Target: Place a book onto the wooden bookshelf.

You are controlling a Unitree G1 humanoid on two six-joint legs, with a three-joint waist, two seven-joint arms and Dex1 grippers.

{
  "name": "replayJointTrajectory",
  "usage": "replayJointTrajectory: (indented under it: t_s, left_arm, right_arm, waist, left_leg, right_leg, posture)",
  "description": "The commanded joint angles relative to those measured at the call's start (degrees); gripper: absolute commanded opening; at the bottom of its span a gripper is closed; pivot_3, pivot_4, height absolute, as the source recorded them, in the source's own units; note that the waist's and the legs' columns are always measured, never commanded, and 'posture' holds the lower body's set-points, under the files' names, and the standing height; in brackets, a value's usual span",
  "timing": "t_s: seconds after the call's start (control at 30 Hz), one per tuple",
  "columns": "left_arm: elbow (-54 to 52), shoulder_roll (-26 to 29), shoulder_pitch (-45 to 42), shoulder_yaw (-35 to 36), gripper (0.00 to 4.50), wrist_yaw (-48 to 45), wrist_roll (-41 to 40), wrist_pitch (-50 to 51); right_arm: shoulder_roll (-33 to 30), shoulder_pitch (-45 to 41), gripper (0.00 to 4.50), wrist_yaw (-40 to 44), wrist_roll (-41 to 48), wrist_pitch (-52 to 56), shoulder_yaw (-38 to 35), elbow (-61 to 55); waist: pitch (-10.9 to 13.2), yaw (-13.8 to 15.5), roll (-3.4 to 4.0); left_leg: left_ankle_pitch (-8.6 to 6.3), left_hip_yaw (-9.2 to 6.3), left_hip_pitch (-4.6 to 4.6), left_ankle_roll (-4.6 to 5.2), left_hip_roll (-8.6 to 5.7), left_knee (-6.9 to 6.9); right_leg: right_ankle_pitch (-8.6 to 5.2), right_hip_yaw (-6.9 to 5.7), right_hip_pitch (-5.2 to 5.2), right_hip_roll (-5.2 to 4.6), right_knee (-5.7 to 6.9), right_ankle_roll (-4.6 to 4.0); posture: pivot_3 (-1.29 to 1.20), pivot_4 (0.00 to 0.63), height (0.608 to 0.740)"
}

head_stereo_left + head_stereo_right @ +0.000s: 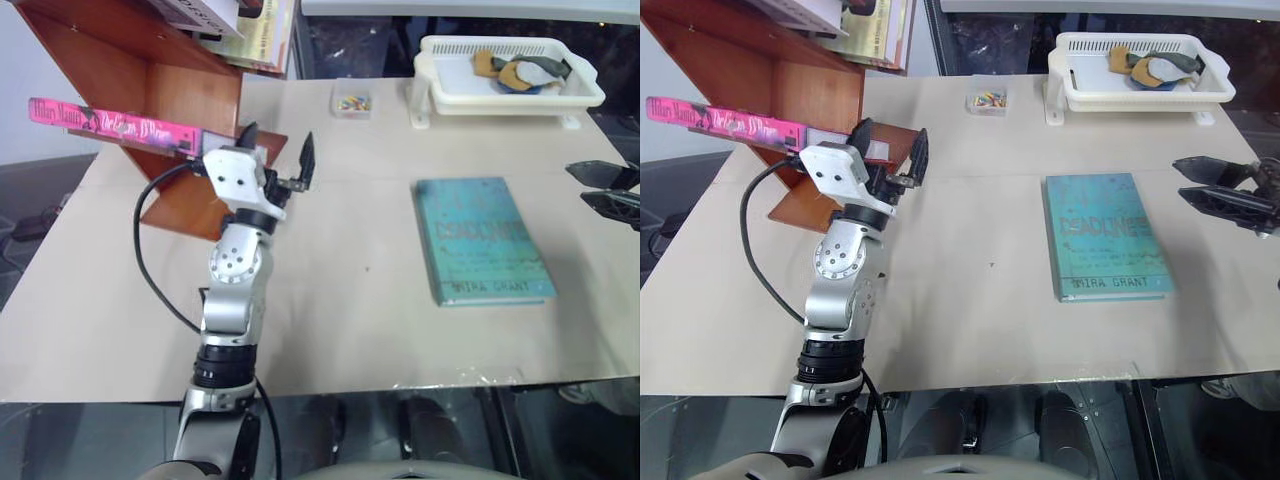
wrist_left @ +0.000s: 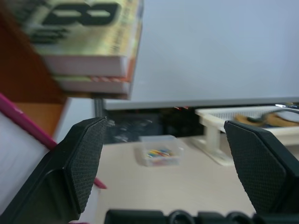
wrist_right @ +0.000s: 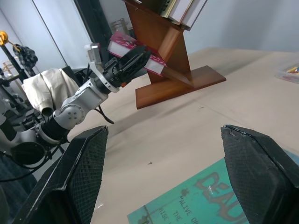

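The pink book (image 1: 115, 121) lies on the lower tilted panel of the wooden bookshelf (image 1: 110, 55), spine facing me. My left gripper (image 1: 276, 152) hovers just off the book's near end, open, with nothing between its fingers. In the left wrist view the book's pink edge (image 2: 25, 123) runs just outside one finger (image 2: 84, 163). My right gripper (image 1: 605, 190) stands open at the table's right edge, beyond the teal book. In the right wrist view the bookshelf (image 3: 173, 70), the pink book (image 3: 122, 45) and the left gripper (image 3: 133, 60) stand together.
A teal book (image 1: 483, 240) lies flat on the table right of centre. A white basket tray (image 1: 505, 95) with small items stands at the back right. A small clear box (image 1: 351, 102) of coloured bits sits at the back. Yellowish and white books (image 2: 88, 32) fill the shelf's upper compartment.
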Motion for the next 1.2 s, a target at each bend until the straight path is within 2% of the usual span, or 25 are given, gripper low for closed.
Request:
replayJointTrajectory:
  t_s: [0.03,0.13,0.33,0.47,0.6,0.73,0.97,1.07,1.2]
  left_arm:
    - [0.6,-0.1,-1.5,2.4,4.44,2.1,0.8,-2.0]
    - [0.4,0.8,-1.1,1.6,4.44,-0.1,-0.1,-1.6]
    - [-4.0,5.2,4.3,-3.3,4.44,-10.9,-2.0,0.3]
    - [-7.7,10.7,11.6,-5.1,4.44,-21.3,-8.2,8.5]
    - [-10.8,15.6,17.9,-3.3,4.44,-25.3,-11.7,15.8]
    - [-15.5,20.0,23.7,-1.1,4.44,-27.8,-15.6,22.0]
    - [-22.4,22.6,34.9,3.1,4.44,-30.2,-19.6,24.3]
    - [-24.3,22.8,37.7,4.5,4.44,-30.2,-19.8,24.0]
    - [-27.4,23.0,41.0,6.8,4.44,-30.2,-21.7,24.8]
  right_arm:
    - [-0.7,0.1,3.93,3.1,0.1,-0.1,-2.5,-1.2]
    - [-0.6,0.0,3.93,3.1,-0.2,0.1,-2.7,-1.2]
    - [0.0,1.6,3.93,3.1,-0.1,0.0,-3.2,-2.1]
    - [-0.3,6.5,3.93,3.1,-1.1,-1.6,-2.9,-3.4]
    - [-0.2,13.0,3.93,3.1,-5.1,-6.5,-2.7,-4.4]
    - [2.0,21.2,3.93,2.4,-8.8,-10.9,-5.5,-6.3]
    - [6.2,34.8,3.93,-1.3,-13.3,-17.0,-13.2,-7.8]
    - [6.9,37.5,3.93,-1.6,-15.1,-19.4,-15.2,-7.3]
    - [7.9,34.8,3.93,-2.6,-17.7,-24.3,-16.8,-1.8]
  waist:
    - [0.0,-0.1,0.0]
    - [0.0,-0.3,0.0]
    - [0.0,-0.1,0.01]
    - [0.0,-0.1,0.02]
    - [0.0,-0.2,0.03]
    - [0.0,-0.2,0.05]
    - [-0.1,-0.2,0.14]
    - [-0.1,-0.2,0.17]
    - [-0.2,-0.5,0.23]
  left_leg:
    - [0.0,-0.01,0.0,0.0,0.0,0.0]
    - [-0.01,0.0,0.03,0.01,0.02,-0.03]
    - [0.0,-0.01,0.01,0.0,0.02,-0.05]
    - [-0.02,-0.08,-0.01,0.03,-0.01,-0.1]
    - [-0.04,-0.1,-0.02,0.06,0.01,-0.13]
    - [-0.09,-0.13,0.0,0.15,0.04,-0.18]
    - [-0.13,-0.16,0.05,0.18,0.04,-0.19]
    - [-0.14,-0.16,0.07,0.19,0.05,-0.22]
    - [-0.15,-0.14,0.21,0.2,0.11,-0.22]
  right_leg:
    - [0.0,-0.01,0.0,0.0,0.0,0.0]
    - [0.0,0.01,0.0,0.04,0.02,0.0]
    - [0.0,0.0,0.0,0.03,-0.03,0.0]
    - [0.0,-0.06,0.03,-0.02,-0.12,0.0]
    - [0.0,-0.08,0.02,-0.03,-0.17,0.0]
    - [-0.01,-0.1,0.04,-0.02,-0.2,-0.01]
    - [-0.01,-0.11,0.13,-0.07,-0.26,-0.01]
    - [-0.01,-0.09,0.14,-0.07,-0.27,-0.01]
    - [0.0,-0.09,0.3,-0.05,-0.33,-0.01]
  posture:
    - [0.0,0.15,0.74]
    - [0.0,0.15,0.74]
    - [0.0,0.15,0.74]
    - [0.0,0.15,0.74]
    - [0.0,0.15,0.74]
    - [0.0,0.15,0.74]
    - [0.0,0.15,0.74]
    - [0.0,0.15,0.74]
    - [0.0,0.15,0.74]
